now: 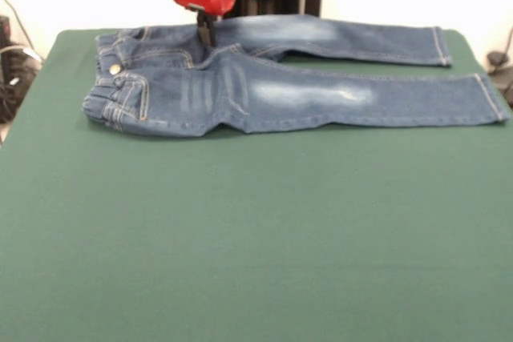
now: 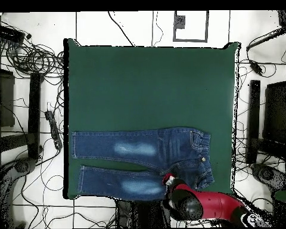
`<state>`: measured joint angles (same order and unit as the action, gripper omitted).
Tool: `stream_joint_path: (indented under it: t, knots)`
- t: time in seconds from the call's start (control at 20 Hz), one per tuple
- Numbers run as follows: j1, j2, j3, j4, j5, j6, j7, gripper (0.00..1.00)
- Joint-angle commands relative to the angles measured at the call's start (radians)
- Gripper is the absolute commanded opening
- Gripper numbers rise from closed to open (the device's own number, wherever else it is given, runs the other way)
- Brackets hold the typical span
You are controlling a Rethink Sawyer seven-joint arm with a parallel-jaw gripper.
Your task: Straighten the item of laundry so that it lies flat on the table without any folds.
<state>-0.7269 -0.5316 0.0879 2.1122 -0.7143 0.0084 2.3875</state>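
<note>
the jeans (image 1: 272, 90) lie on the tabletop (image 1: 240, 238) along its robot-side edge, both legs side by side; the tool (image 1: 206, 34) stands over their crotch.

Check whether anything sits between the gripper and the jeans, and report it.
Nothing visible does. The black gripper under the red wrist comes straight down onto the small blue denim jeans near the crotch, with no other object on the dark green table.
</note>
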Motion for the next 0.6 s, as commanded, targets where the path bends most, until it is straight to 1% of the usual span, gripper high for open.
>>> stream_joint_path:
  t: [0.05, 0.15, 0.35, 0.45, 0.6]
  knots:
    - [0.054, 0.017, 0.049, -0.117, -0.018, 0.082, -0.032, 0.0]
    - [0.048, 0.021, 0.057, -0.124, -0.018, 0.093, -0.041, 0.0]
    - [0.064, 0.024, 0.048, -0.128, -0.014, 0.087, -0.03, 0.0]
    - [0.085, 0.029, 0.04, -0.127, -0.009, 0.079, -0.018, 0.0]
    - [0.147, 0.033, 0.016, -0.12, 0.007, 0.058, 0.018, 0.0]
